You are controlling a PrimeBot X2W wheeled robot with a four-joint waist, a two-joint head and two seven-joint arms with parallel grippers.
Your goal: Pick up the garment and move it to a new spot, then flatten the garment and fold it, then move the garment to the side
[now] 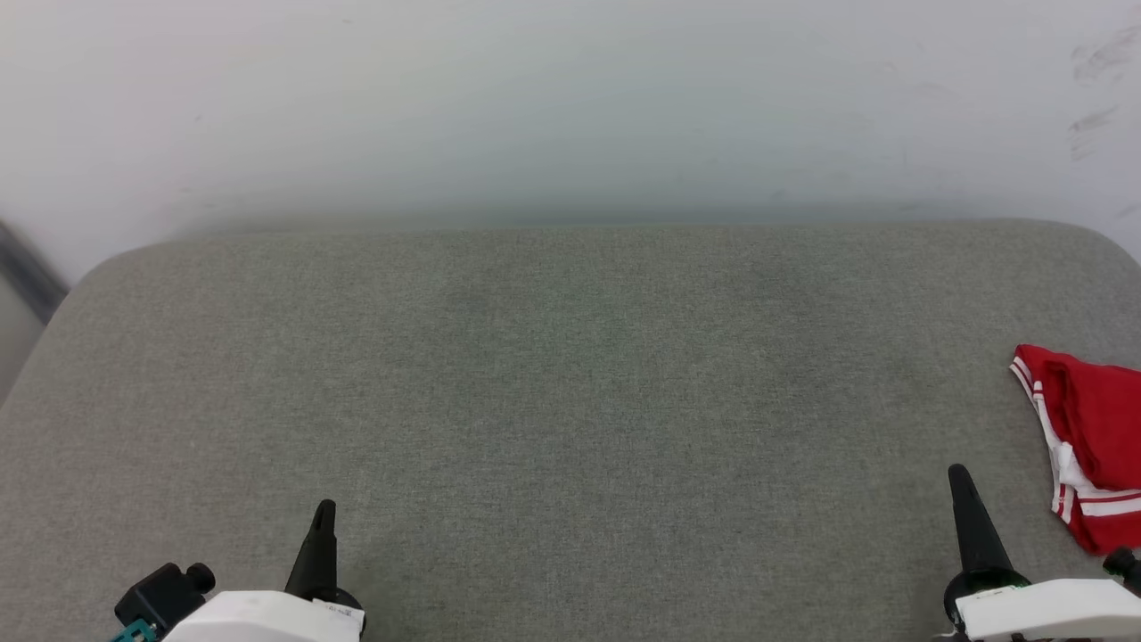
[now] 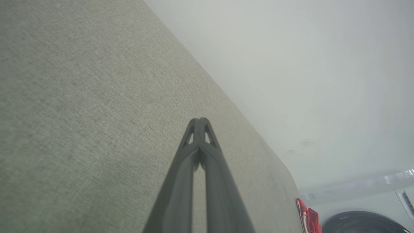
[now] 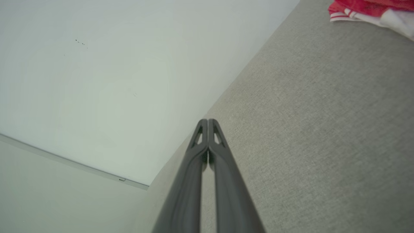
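We see the left end effector (image 2: 201, 120) closed, tips together, over the grey bench (image 2: 81, 113). The red garment (image 2: 310, 219) sits at the bench edge, well apart from it.

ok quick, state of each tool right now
left tool: closed, holding nothing
right tool: closed, holding nothing; the garment lies apart from it
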